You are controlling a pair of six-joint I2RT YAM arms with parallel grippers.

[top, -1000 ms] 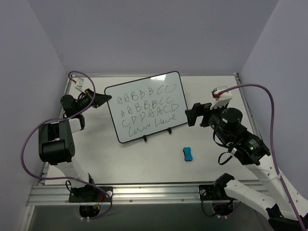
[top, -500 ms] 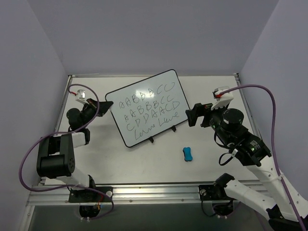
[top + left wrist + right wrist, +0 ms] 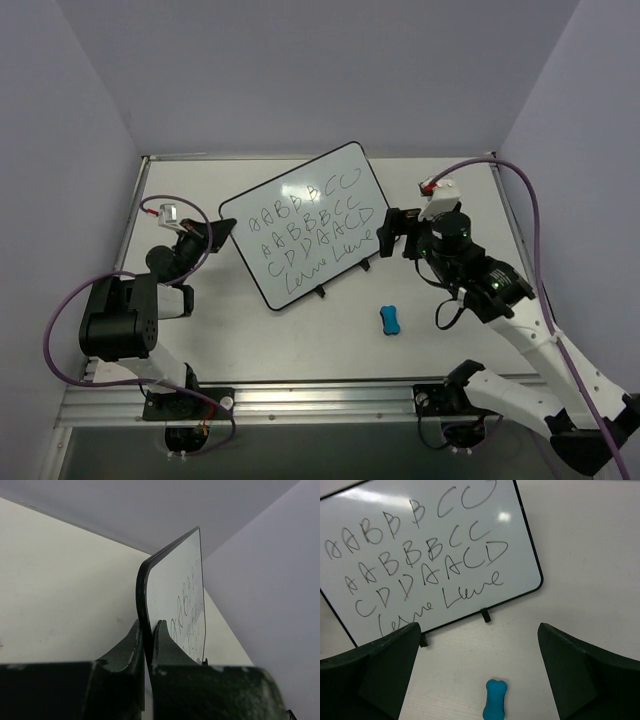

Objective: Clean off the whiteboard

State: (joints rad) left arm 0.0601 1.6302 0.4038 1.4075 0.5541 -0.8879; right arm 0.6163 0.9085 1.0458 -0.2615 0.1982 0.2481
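Observation:
The whiteboard [image 3: 305, 225] lies tilted in the middle of the table, covered with black handwritten letters, two black clips on its near long edge. My left gripper [image 3: 222, 228] is shut on its left corner; the left wrist view shows the black frame [image 3: 141, 587] pinched edge-on between the fingers [image 3: 125, 650]. The board also fills the top of the right wrist view [image 3: 430, 555]. My right gripper [image 3: 386, 233] is open and empty, above the board's right end. A small blue eraser [image 3: 390, 320] lies on the table near the board [image 3: 495, 700], well below the open right fingers [image 3: 380, 670].
The table [image 3: 300, 340] is white, with a metal rail along its near edge [image 3: 300, 400]. Purple-grey walls close in at left, back and right. Purple cables loop from both arms.
The left gripper has pulled the board's left corner nearer and rotated the board. The right arm has moved left and forward, closer to the board's right end.

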